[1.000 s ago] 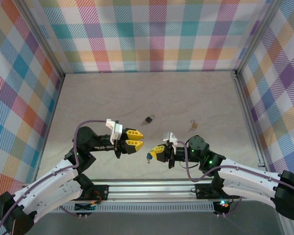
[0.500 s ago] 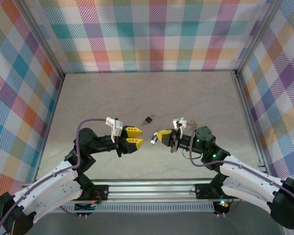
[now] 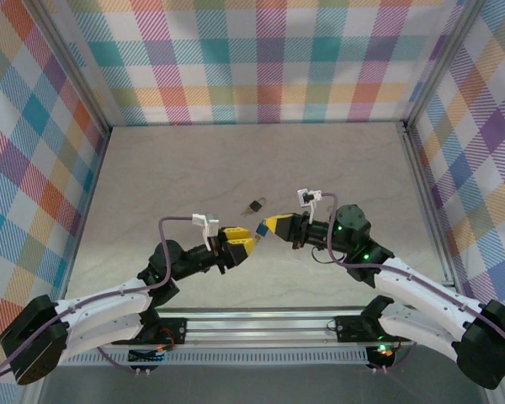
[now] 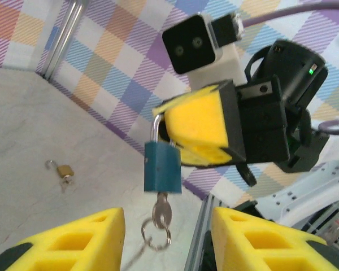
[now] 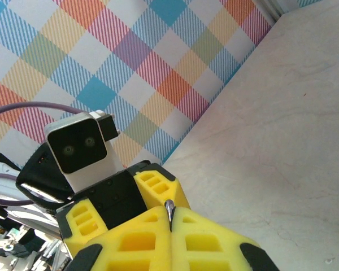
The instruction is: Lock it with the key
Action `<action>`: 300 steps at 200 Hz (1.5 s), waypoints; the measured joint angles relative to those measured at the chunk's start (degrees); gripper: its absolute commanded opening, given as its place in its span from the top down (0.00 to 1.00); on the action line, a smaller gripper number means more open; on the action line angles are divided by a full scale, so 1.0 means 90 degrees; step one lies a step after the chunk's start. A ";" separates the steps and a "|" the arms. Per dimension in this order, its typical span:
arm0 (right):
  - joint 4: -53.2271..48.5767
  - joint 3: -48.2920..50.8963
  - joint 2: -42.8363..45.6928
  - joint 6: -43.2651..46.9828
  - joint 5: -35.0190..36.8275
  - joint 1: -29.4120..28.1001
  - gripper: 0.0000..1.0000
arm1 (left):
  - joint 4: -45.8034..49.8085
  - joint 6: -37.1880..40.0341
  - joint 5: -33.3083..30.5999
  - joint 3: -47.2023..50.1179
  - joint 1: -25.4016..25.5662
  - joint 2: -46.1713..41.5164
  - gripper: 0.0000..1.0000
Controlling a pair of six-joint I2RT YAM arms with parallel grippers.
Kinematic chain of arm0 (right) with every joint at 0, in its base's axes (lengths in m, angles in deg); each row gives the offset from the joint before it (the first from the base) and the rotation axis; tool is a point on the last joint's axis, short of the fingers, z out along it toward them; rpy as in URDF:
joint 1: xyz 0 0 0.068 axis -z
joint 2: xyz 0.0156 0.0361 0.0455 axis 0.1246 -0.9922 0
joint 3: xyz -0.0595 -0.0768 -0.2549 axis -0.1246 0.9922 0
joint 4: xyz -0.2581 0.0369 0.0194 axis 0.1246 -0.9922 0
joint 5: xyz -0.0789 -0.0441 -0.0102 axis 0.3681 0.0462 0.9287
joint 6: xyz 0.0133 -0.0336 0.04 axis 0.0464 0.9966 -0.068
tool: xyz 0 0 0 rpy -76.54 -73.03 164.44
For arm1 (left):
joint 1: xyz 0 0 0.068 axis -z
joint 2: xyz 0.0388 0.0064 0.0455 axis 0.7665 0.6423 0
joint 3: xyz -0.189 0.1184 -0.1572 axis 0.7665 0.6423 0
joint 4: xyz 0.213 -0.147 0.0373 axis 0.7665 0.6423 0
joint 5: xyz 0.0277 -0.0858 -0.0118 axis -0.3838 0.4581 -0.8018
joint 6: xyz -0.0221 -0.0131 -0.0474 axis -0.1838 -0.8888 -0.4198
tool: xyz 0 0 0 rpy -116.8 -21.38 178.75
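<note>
R claw (image 3: pixel 275 225): clenched on lock (image 4: pixel 163 168) shackle
Key (image 4: pixel 160 209): in lock, hanging at 6 o'clock
L claw (image 3: pixel 248 242): released

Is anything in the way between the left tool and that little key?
Nothing visible. The key hangs under the teal padlock, held by its shackle in the right tool; the open left tool faces it, only air between.

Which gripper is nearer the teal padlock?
Right. The right gripper holds the teal padlock pinched in its jaws; the left gripper, open, faces it without touching.
</note>
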 measured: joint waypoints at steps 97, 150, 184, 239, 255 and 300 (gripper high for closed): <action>0.0442 0.0012 -0.0092 -0.0386 0.0010 0.0041 1.00 | -0.1943 -0.0869 0.0015 0.0109 0.0022 0.0828 0.58; 0.1399 0.0092 -0.0296 -0.0427 0.0053 0.0073 1.00 | -0.2069 -0.1049 0.0056 0.0185 0.0029 0.0831 0.58; 0.1739 0.0092 -0.0597 -0.0508 -0.0024 0.0078 1.00 | -0.2074 -0.1083 0.0002 0.0211 0.0029 0.0833 0.57; 0.2200 0.0092 -0.0857 -0.0576 -0.0112 0.0078 1.00 | -0.2076 -0.1105 -0.0039 0.0216 0.0029 0.0833 0.63; 0.2339 0.0095 -0.0935 -0.0602 -0.0126 0.0075 1.00 | -0.2076 -0.1120 -0.0087 0.0216 0.0029 0.0833 0.67; 0.3092 0.0219 -0.1256 -0.0801 -0.0240 0.0075 1.00 | -0.2076 -0.1134 -0.0333 0.0253 0.0032 0.0741 0.70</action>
